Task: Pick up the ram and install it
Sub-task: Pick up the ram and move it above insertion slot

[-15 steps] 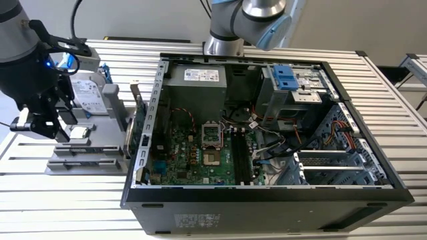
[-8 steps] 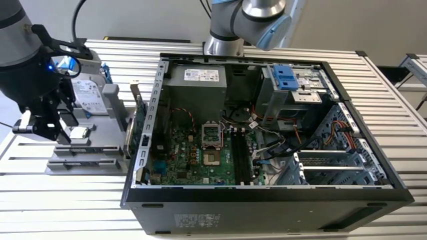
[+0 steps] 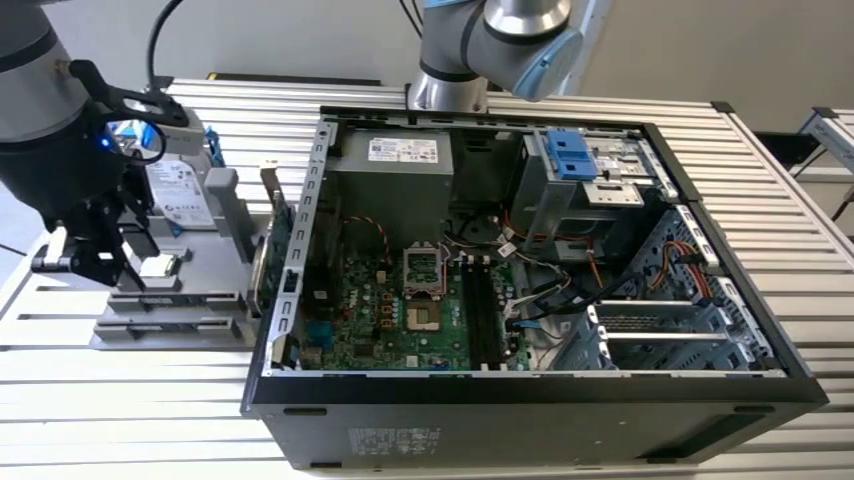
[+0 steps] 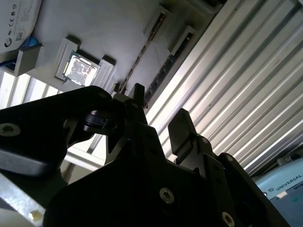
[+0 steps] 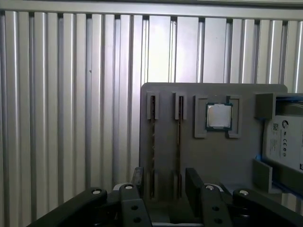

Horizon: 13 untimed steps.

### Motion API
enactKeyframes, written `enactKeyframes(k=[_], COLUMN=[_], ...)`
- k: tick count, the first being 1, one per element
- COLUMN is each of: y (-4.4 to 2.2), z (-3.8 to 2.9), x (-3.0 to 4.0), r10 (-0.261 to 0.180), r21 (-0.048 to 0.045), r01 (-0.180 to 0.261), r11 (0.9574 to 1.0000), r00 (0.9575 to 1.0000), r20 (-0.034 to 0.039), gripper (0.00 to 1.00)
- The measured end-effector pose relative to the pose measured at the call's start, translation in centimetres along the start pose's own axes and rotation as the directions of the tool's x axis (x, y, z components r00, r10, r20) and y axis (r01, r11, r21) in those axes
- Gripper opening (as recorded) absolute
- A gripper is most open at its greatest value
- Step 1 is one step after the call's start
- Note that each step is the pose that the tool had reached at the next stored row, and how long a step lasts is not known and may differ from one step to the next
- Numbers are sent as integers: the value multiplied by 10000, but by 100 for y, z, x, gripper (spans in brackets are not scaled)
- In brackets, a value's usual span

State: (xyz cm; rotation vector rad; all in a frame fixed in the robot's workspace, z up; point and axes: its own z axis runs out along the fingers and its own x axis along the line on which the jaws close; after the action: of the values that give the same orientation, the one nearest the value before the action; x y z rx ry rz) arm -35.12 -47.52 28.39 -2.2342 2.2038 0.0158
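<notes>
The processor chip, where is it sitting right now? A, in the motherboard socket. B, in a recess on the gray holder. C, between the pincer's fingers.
B: the processor chip lies in a recess of the gray holder, apart from the open pincer.

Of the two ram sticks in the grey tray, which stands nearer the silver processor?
The ram stick beside the processor; the other stick sits one slot farther off.

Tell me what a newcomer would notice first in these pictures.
The open computer case in the middle of the exterior view, green circuit board bared, stands out. At that view's left the gripper hangs open over a gray tray. In the first wrist view the tray carries a shiny chip, a hard drive and two ram sticks on edge.
</notes>
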Motion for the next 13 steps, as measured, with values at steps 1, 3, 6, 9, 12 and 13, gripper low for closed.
enactKeyframes(k=[1, 3, 6, 9, 12, 13], y=[0, -1, -1, -1, -2, -3], z=[9, 31, 65, 99, 132, 142], x=[0, 0, 1, 1, 1, 1], r10=[0, 0, 0, 0, 1, 1], r21=[-3, -11, -37, -67, -102, -111], r01=[0, 0, 0, 0, -1, -1], r11=[10000, 10000, 10000, 10000, 9999, 9999], r00=[10000, 10000, 10000, 10000, 10000, 10000], r20=[0, 1, 0, 1, 2, 2], gripper=[100, 100, 100, 100, 100, 100])
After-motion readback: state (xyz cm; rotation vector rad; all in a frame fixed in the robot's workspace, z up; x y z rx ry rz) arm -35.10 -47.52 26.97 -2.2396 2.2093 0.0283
